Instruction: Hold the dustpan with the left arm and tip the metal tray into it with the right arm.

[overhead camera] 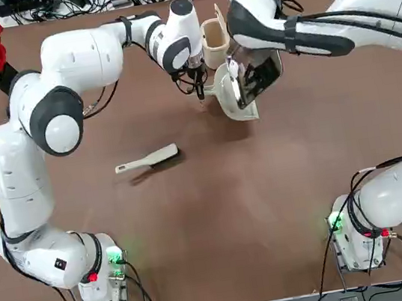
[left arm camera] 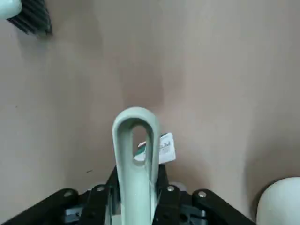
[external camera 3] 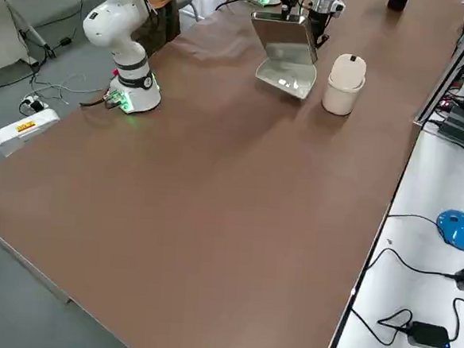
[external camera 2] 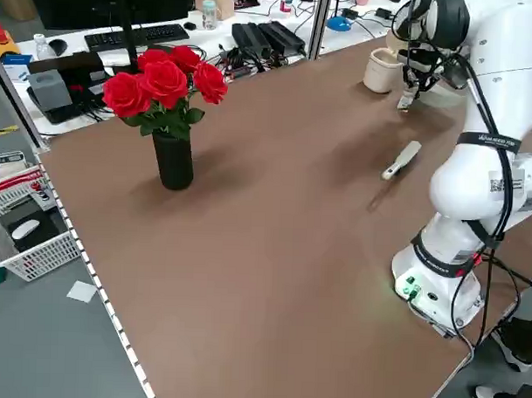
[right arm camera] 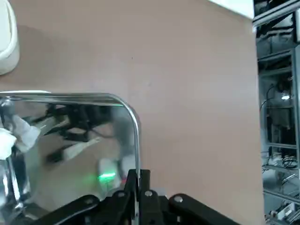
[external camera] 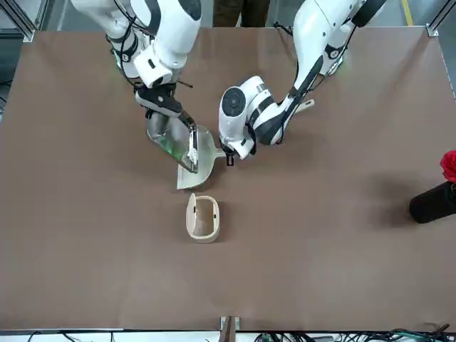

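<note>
Top view: upper centre, the left gripper [overhead camera: 198,83] grips the dustpan [overhead camera: 230,101] handle; the right gripper [overhead camera: 241,88] pinches the metal tray [overhead camera: 258,77], tipped steeply over the pan.

Front view: tray [external camera: 171,140] and dustpan [external camera: 201,160] touch, centre-left, above the bin [external camera: 202,217].

Left wrist view: 2 fingers [left arm camera: 110,190] clamp the looped handle.

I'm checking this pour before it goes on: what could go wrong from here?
1. The right gripper pinches only the thin rim of the metal tray, which stands steeply tilted; it might slip or swing.
2. The tray looks about as wide as the dustpan below it, so contents may spill past the pan's sides onto the table.
3. The left gripper holds only the dustpan's handle; a knock from the tray could twist the pan aside.
</note>
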